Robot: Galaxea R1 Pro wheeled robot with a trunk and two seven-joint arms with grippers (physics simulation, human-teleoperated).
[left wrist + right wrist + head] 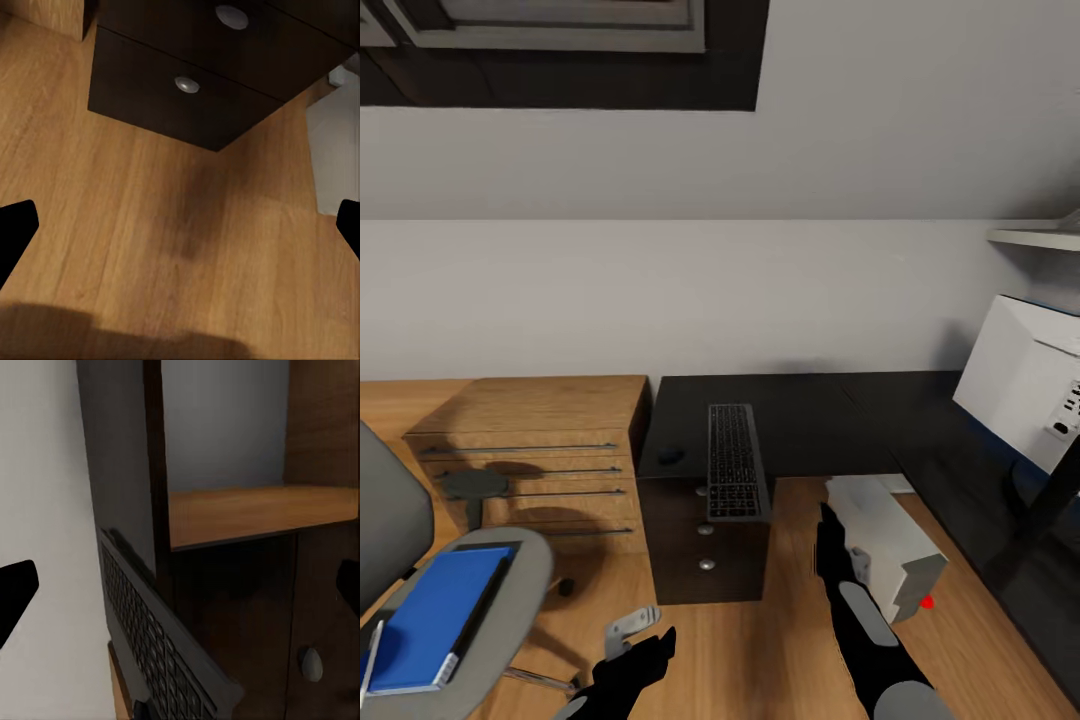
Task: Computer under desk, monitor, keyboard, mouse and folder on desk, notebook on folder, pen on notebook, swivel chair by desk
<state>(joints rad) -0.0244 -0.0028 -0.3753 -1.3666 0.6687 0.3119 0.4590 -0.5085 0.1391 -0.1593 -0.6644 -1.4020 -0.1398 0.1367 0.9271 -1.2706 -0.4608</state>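
Note:
The keyboard (pixel 736 461) lies on the black desk (pixel 810 420) with its near end past the front edge; it also shows close up as keyboard (pixel 161 649). The small dark mouse (pixel 670 455) sits left of it. The monitor (pixel 1025 380) stands on the desk's right wing, white back toward me. The grey computer (pixel 885 545) lies on the floor by the desk. The blue folder (pixel 430 620) rests on the swivel chair (pixel 510 590), the pale pen (pixel 372 665) on top of it. I cannot pick out the notebook. My left gripper (pixel 648 652) (pixel 180 229) hangs open over the floor. My right gripper (pixel 830 545) (pixel 180 592) is open near the keyboard's end.
The black drawer unit (pixel 705 545) (pixel 187 82) stands under the desk's left end. A low wooden chest of drawers sits against the wall to its left. A chair base spoke (pixel 630 630) lies close to my left gripper. A wall shelf (pixel 1040 237) hangs above the monitor.

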